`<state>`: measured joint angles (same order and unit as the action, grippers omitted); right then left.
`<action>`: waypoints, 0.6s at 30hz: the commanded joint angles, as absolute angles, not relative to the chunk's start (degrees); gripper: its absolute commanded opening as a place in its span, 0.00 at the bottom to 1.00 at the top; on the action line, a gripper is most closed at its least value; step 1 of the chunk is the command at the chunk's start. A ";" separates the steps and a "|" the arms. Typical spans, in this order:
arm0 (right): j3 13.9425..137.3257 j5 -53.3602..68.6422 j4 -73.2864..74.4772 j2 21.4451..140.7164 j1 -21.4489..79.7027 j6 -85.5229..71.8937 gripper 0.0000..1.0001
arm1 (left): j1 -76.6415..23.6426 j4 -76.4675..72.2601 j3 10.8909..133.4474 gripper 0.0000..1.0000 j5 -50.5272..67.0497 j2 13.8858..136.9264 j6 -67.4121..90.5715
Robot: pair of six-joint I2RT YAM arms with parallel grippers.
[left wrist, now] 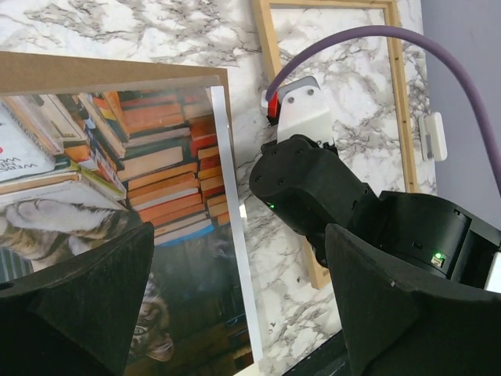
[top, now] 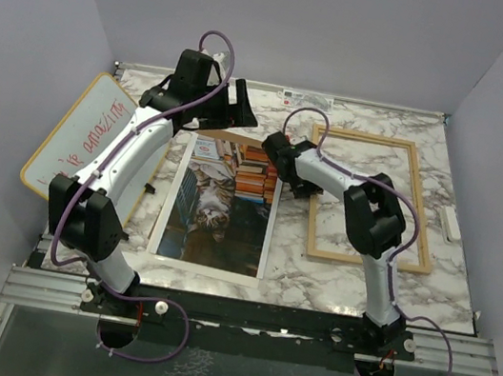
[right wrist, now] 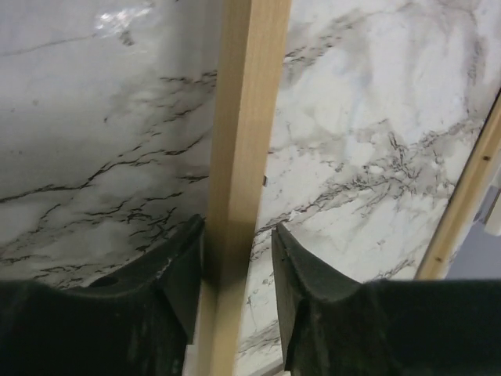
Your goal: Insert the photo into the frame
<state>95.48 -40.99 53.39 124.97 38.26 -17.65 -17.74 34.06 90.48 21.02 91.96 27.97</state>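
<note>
One photo (top: 219,207) lies face up mid-table over a brown backing board (left wrist: 94,74), the frame (top: 355,259) flat at its 3 o'clock, near but apart. The right gripper (right wrist: 239,235) straddles the frame's 9 o'clock rail, jaws narrow with a sliver of marble beside one finger, so unclamped. The left gripper (left wrist: 239,258) hangs wide and empty over the photo's 12 o'clock edge; any re-grip should close squarely and keep the frame flat. Around them are a slick-looking marble table (top: 331,288), a whiteboard (top: 82,131) at 9 o'clock, and plain pale walls.

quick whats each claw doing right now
left claw: open, empty, over the photo
right claw: slightly open, astride the frame rail, not clamping it
</note>
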 commanded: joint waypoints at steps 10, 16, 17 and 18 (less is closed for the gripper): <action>97.32 -27.12 50.08 117.21 38.59 -20.69 0.57 | -16.96 36.52 88.24 0.90 16.99 89.51 26.02; 95.20 -24.31 46.58 108.82 37.92 -24.13 0.58 | -16.96 36.61 85.41 0.90 14.60 88.14 25.89; 94.17 -23.88 45.68 107.68 37.42 -24.96 0.58 | -16.96 36.56 84.76 0.90 14.26 88.01 25.91; 92.92 -23.43 44.59 106.60 36.76 -25.63 0.58 | -16.96 36.43 84.05 0.90 14.02 87.91 25.93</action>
<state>95.61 -26.87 49.21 112.14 38.11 -21.69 -17.26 36.07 86.74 17.19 90.48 26.74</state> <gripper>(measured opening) 0.577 0.900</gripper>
